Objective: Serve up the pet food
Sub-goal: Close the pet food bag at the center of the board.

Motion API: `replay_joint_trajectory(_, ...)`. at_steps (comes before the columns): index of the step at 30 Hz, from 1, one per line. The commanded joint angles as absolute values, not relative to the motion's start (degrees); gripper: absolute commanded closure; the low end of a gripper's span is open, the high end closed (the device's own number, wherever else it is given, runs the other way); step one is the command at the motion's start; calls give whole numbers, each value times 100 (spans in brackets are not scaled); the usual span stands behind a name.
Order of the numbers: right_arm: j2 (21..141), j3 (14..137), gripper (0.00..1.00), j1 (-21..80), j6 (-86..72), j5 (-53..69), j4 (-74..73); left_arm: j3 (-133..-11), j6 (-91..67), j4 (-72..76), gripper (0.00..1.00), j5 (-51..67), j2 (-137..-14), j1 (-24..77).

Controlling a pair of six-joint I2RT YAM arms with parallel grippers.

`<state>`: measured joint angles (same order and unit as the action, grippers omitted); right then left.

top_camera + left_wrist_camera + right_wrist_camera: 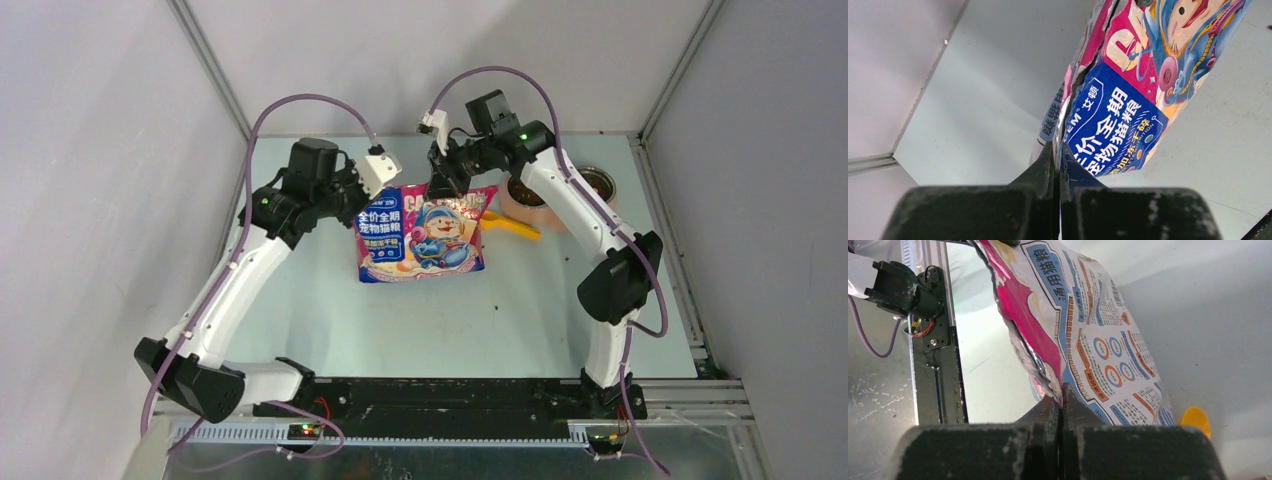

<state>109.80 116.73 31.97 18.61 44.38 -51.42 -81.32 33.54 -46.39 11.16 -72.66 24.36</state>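
The bag [425,235] was pinched at its torn top edge by the left gripper [1057,155] and the right gripper [1062,396], each closed on it. Dark pet food [598,186] was seen in a bowl [611,176] nearby. Whether more serving was left could not be judged.

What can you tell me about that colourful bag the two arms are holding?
The bag is a glossy foil pouch, pink and blue, printed with a cartoon figure and Chinese text; its back carries small print and diagrams. Its torn top edge shows a silvery lining. The left gripper and right gripper each pinch that top edge, the left near a corner, the right near the middle. A yellow scoop lies beside it.
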Motion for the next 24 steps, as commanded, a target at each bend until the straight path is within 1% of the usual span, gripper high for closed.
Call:
replay_joint_trajectory(1, 10588, 12339, 96, 3178, 1800, 5187, -4097, -8070, 3248, -4583, 100, 992, -7172, 2343)
replay_joint_trajectory(2, 10533, 12282, 88, 3206, 1880, 5100, -4030, -8074, 3233, -4585, 100, 1041, -7137, 2340)
replay_joint_trajectory(3, 10496, 12123, 82, 3285, 1920, 5042, -3860, -8087, 3170, -4580, 100, 1066, -7124, 2338)
replay_joint_trajectory(4, 10411, 12047, 72, 3370, 2012, 4930, -3767, -8119, 3141, -4584, 100, 1108, -7098, 2343)
replay_joint_trajectory(6, 10382, 11952, 62, 3513, 2141, 4781, -3620, -8153, 3041, -4602, 100, 1164, -7061, 2342)
replay_joint_trajectory(7, 10442, 12014, 59, 3558, 2155, 4713, -3619, -8159, 2973, -4600, 100, 1196, -7039, 2340)
replay_joint_trajectory(13, 10703, 12283, 49, 3900, 2330, 4515, -3789, -8181, 2779, -4619, 100, 1252, -6987, 2344)
replay_joint_trajectory(24, 10759, 11787, 43, 3978, 2532, 4368, -3782, -8219, 2621, -4566, 100, 1347, -6963, 2338)
